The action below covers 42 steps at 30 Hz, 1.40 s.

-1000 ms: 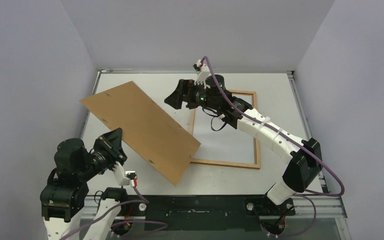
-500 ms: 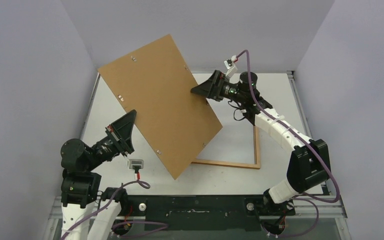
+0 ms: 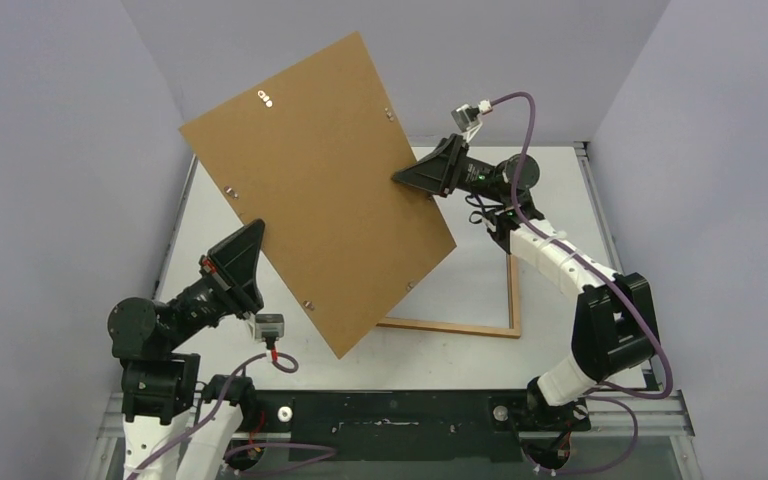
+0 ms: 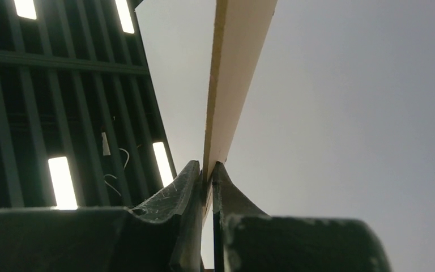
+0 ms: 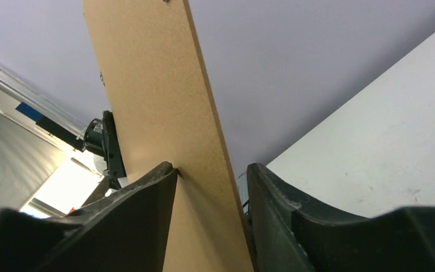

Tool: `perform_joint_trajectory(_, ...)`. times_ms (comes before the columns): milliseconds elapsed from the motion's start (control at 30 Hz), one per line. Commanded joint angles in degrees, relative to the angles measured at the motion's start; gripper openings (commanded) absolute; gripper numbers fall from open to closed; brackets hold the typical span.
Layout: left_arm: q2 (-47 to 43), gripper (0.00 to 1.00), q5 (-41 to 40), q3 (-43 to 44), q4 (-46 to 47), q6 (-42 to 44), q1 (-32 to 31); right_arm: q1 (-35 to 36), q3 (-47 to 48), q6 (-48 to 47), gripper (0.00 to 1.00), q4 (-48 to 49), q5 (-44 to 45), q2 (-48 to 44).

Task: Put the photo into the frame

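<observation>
Top external: raised left fingers pinch tilted board; right fingers straddle it.

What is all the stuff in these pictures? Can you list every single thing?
backing board: one, brown, tilted up in the air over the table
frame: one, light-brown wood, flat on the table, partly hidden behind the board
table: one, white, under everything
left gripper: one, black, shut on the board's lower-left edge
right gripper: one, black, jaws either side of the board's right edge
</observation>
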Motion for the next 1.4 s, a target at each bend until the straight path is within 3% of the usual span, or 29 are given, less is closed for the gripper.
perform_joint_trajectory(0,-0.5,0.00,0.4,0.0,7.3,-1.0,-0.2,0.1,1.7,4.0,0.40,8.9,-4.8,-2.2)
perform_joint_trajectory(133,0.1,0.00,-1.7,-1.9,7.4,-2.0,-0.2,0.0,1.0,-1.2,0.16,1.4,-4.5,-5.9)
perform_joint_trajectory(267,1.9,0.02,-4.6,-4.0,7.6,-2.6,-0.2,-0.1,1.2,-10.9,0.12,-12.8,-3.9,-10.0)
perform_joint_trajectory(300,3.1,0.10,-6.0,-4.6,7.3,-2.7,-0.2,-0.1,1.3,-14.1,0.11,-16.3,-2.9,-11.4)
perform_joint_trajectory(433,7.4,0.88,-12.8,-7.2,7.2,-4.5,-0.1,-0.5,3.8,-23.3,0.05,-34.0,3.6,-14.6)
perform_joint_trajectory(467,8.6,0.99,-14.4,-7.8,7.2,-5.3,-0.1,-0.7,4.6,-25.3,0.05,-36.3,5.7,-15.2)
perform_joint_trajectory(600,12.1,0.96,-19.8,-8.0,0.7,-10.6,-0.1,-3.4,7.4,-29.4,0.05,-48.5,16.7,-17.0)
perform_joint_trajectory(867,22.7,0.96,-26.2,-0.8,-11.2,-29.6,0.0,-11.9,7.3,-26.4,0.05,-52.5,26.5,-19.3)
perform_joint_trajectory(967,29.7,0.96,-28.5,4.0,-15.4,-41.2,-0.6,-12.6,8.7,-28.6,0.05,-56.0,30.3,-19.7)
perform_joint_trajectory(1133,47.1,0.96,-31.4,19.3,-22.9,-68.5,-3.8,-13.5,9.5,-31.0,0.05,-61.0,36.0,-21.7)
perform_joint_trajectory(1267,60.3,0.96,-25.2,34.2,-29.2,-91.0,-5.8,-14.2,9.7,-33.4,0.05,-64.9,42.2,-25.0)
perform_joint_trajectory(1367,66.3,0.96,-23.0,37.5,-27.1,-101.3,-9.3,-14.9,9.7,-34.6,0.05,-67.8,45.9,-27.6)
